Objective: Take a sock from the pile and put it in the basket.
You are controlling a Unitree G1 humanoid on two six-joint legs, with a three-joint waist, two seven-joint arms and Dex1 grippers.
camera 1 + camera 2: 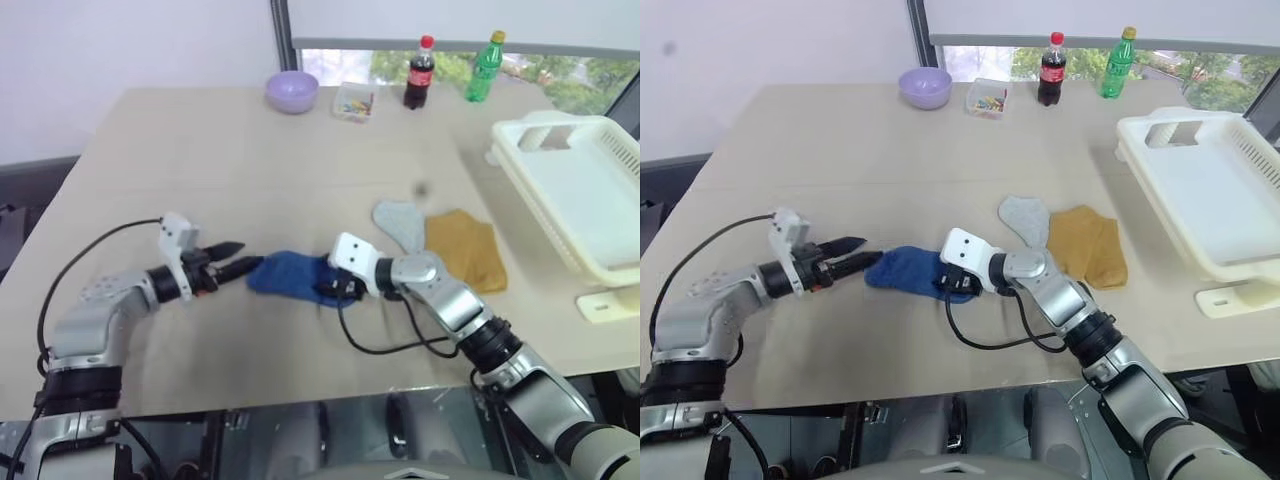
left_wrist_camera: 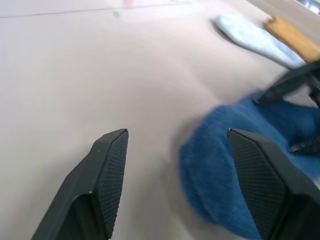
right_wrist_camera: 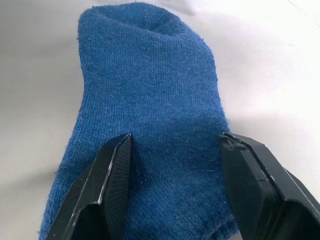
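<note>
Beige table (image 1: pixel 250 180), blue sock (image 1: pixel 290 273) lying crosswise, toe leftward

- The left arm reaches in from the table's near left corner, forearm low over the tabletop, wrist turned inward toward the sock.
- The left gripper (image 1: pixel 236 268) points almost level along the table; the left wrist view shows its two black fingers (image 2: pixel 107 170) spread wide apart.
- The right arm comes in from the near right corner, bent at the elbow, forearm angled across toward the left arm.
- The right gripper (image 1: pixel 958 283) points leftward and slightly down, fingers (image 3: pixel 112 182) parted.
</note>
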